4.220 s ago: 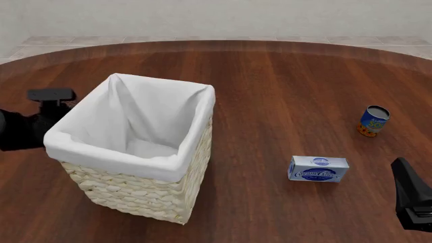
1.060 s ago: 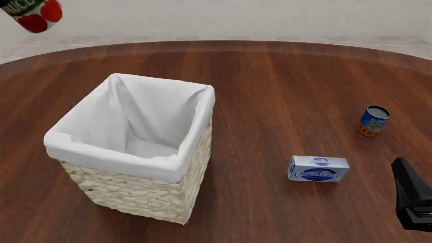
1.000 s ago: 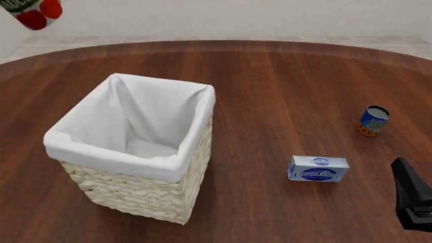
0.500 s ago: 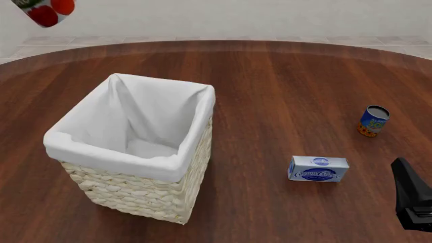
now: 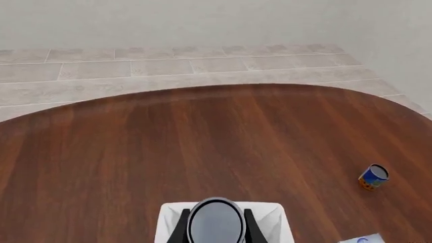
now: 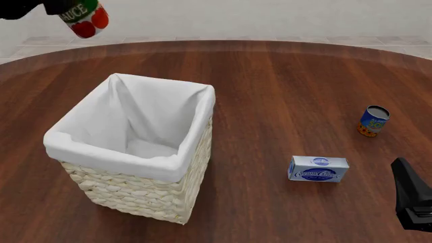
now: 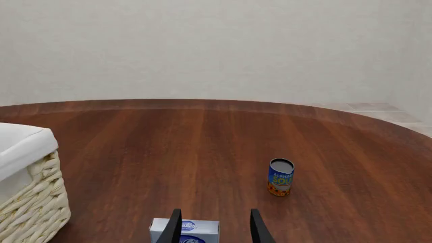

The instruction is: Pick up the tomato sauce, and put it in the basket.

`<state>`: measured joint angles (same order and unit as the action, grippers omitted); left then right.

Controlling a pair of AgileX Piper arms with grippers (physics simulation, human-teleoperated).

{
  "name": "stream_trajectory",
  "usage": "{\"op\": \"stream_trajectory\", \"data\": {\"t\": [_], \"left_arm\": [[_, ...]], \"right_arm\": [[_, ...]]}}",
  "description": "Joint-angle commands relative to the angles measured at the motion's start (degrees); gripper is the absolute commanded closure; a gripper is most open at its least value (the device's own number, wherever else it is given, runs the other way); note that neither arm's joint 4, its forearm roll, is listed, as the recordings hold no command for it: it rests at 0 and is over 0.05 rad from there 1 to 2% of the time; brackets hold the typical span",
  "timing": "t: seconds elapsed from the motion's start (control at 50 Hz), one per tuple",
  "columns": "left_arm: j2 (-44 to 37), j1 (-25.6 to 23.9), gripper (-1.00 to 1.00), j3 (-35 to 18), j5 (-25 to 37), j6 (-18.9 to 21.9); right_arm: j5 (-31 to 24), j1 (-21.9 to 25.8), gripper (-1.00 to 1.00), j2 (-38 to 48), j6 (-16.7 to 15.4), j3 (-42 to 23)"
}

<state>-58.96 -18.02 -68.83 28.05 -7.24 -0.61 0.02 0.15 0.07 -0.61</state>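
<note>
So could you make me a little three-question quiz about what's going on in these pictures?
1. True or false: the tomato sauce already lies inside the basket.
2. Which arm holds the can: A) left, B) right?
3. Fill in: beside the blue-and-white box on the table stands a blue ____.

Key: 1. False: it hangs in the air, held in the left gripper. 2. A; the right gripper is open and empty. 3. can.

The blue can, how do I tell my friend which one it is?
Start at the big wicker basket with the white cloth. Go right across the brown table, past the flat blue-and-white box. The blue can stands upright beyond it, alone, with an orange bottom and a silver top.
</note>
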Motion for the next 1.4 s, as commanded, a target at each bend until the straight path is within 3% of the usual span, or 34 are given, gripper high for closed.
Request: {"op": "stream_trajectory", "data": {"t": [0.02,0.46,0.86,1.4], "left_arm": [[-2.1,-0.8,1.00,1.9,-3.6,0.9],[0.5,-3.4,1.00,7.5,-3.3,-1.9],[2.9,-2.9,1.00,10.9,-2.8,-3.3],[0.4,-3.9,1.00,16.3,-7.2,-3.5]], "right_arm": [[0.0,0.0,-1.00,0.0,0.0,0.0],[0.0,0.0,-1.00,0.0,0.0,0.0],[0.0,0.0,-1.00,0.0,0.0,0.0],[0.0,0.0,-1.00,0.0,0.0,0.0]]}}
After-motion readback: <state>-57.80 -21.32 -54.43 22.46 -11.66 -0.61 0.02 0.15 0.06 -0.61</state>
